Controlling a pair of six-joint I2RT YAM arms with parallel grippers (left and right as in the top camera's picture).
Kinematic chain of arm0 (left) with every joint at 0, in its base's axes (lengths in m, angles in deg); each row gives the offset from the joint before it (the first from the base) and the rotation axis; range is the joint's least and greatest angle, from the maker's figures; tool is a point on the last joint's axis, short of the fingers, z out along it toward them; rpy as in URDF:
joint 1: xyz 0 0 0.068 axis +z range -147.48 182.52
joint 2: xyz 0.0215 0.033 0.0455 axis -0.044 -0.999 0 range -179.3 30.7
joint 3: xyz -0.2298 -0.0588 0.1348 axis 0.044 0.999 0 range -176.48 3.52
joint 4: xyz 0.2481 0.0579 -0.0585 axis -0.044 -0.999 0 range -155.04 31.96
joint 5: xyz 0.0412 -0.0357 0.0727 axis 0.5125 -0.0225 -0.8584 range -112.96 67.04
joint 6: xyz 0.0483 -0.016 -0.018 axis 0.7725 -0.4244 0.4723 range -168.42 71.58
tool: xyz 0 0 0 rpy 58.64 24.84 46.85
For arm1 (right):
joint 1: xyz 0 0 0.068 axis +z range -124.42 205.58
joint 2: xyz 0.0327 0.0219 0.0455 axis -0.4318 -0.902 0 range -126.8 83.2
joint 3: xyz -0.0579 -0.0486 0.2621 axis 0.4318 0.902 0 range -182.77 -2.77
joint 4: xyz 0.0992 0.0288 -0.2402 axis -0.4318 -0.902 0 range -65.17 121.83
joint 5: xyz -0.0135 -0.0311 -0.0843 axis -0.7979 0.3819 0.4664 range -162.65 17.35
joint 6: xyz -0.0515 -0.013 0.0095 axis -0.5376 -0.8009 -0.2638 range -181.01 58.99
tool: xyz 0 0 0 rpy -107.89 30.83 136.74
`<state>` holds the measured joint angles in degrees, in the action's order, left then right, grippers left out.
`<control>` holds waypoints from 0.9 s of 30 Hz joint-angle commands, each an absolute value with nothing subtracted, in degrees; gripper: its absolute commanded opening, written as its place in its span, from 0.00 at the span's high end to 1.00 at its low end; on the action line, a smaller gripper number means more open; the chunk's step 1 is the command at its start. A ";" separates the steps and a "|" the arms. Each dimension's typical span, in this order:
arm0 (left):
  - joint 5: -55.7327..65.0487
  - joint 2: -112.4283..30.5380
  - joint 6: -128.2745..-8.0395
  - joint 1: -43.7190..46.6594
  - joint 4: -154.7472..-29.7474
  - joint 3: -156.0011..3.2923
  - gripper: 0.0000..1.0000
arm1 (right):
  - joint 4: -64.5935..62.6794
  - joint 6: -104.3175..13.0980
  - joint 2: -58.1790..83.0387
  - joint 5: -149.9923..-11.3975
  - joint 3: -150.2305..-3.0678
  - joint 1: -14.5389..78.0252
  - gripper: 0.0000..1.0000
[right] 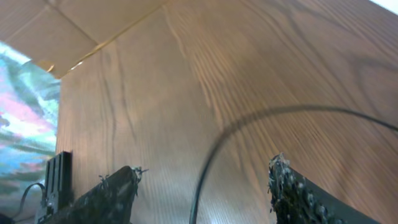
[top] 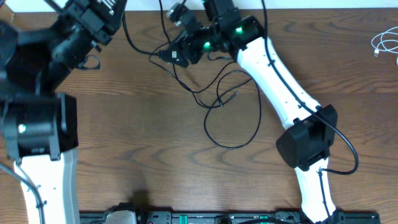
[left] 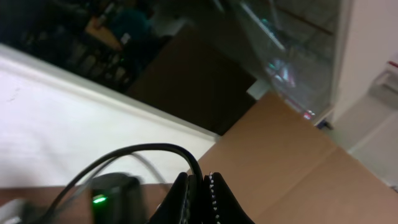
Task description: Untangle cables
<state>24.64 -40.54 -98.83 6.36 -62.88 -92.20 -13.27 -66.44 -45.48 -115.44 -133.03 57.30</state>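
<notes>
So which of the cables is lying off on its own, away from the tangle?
The white cable, bunched at the table's far right edge. The black cables loop together mid-table, by the right arm.

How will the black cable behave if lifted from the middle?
Likely floppy: the black cable lies in loose loops on the table, so it should sag. Probably light, being thin. Its plug end may drag and snag.

Black cable (top: 236, 147), white cable (top: 384, 41), brown wood-grain table (top: 155, 143).
</notes>
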 commanded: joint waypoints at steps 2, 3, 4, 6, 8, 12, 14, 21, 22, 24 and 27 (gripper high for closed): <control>25.73 -38.68 -102.90 6.31 -62.18 -93.21 0.92 | -9.65 -65.74 -48.23 -117.58 -133.05 60.41 0.41; 25.73 -38.44 -103.34 6.31 -62.18 -93.21 0.93 | -8.31 -64.23 -48.93 -116.49 -133.05 60.85 0.47; 25.73 -38.22 -103.47 6.31 -62.18 -93.21 0.93 | -7.42 -62.72 -49.04 -114.91 -133.05 61.17 0.57; 25.73 -37.81 -103.66 6.31 -62.18 -93.21 0.93 | -6.26 -57.74 -49.55 -108.18 -133.05 61.63 0.88; 25.82 -37.63 -103.62 6.31 -62.23 -93.21 0.92 | -6.54 -51.80 -49.55 -99.79 -133.05 61.68 0.99; 26.30 -37.76 -103.53 6.31 -64.08 -93.21 0.93 | -7.85 -48.78 -49.20 -93.75 -133.07 60.39 0.99; 26.12 -38.03 -101.87 6.33 -66.53 -93.21 0.93 | -9.65 -48.41 -48.63 -93.40 -133.07 59.16 0.99; 20.88 -40.93 -94.75 6.33 -78.69 -93.21 0.92 | -19.85 -47.53 -44.04 -88.64 -133.07 53.13 0.99; 20.09 -41.79 -93.39 6.33 -80.83 -93.18 0.93 | -21.29 -48.36 -42.81 -88.62 -133.07 52.08 0.99; 19.15 -43.67 -91.64 6.33 -84.46 -93.18 0.93 | -23.70 -49.96 -40.45 -88.66 -133.07 50.20 0.99; 18.78 -47.36 -89.00 6.33 -88.35 -93.18 0.92 | -26.74 -52.36 -36.45 -88.92 -133.07 48.10 0.99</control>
<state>20.57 -43.67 -94.40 6.36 -86.29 -92.31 -25.56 -49.74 -44.17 -89.82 -132.50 49.55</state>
